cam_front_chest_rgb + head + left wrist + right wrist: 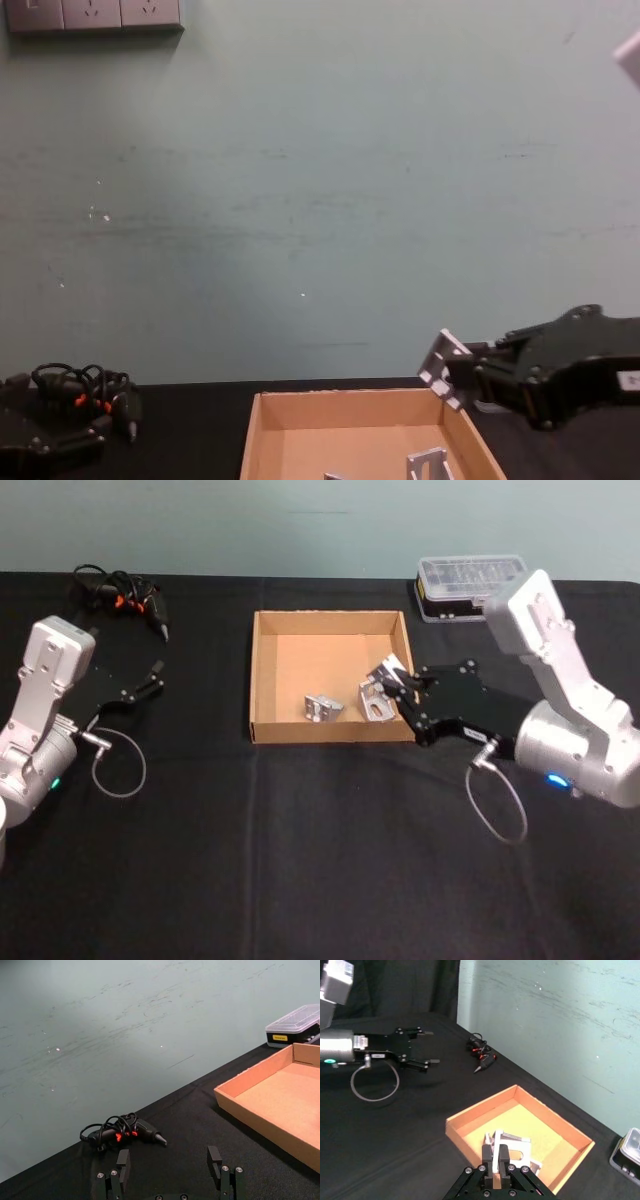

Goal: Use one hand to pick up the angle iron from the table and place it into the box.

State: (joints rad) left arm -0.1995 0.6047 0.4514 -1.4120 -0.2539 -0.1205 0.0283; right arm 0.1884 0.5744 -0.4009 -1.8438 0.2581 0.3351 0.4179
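Three angle irons: two lie in your box (262, 670); the third (388, 670) is gripped by your right gripper (408, 686) at the box's 3 o'clock wall. Left gripper (152, 680) spread wide.

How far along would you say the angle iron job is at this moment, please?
Two angle irons already lie in the box. The right hand holds another angle iron raised over the box's right side, not yet released. The left hand hangs open above the table. Left: lower and let go.

Head cam looks steeply down on table (320, 880); chest cam low, facing wall; both share the cardboard box (262, 680), wrist cams too.
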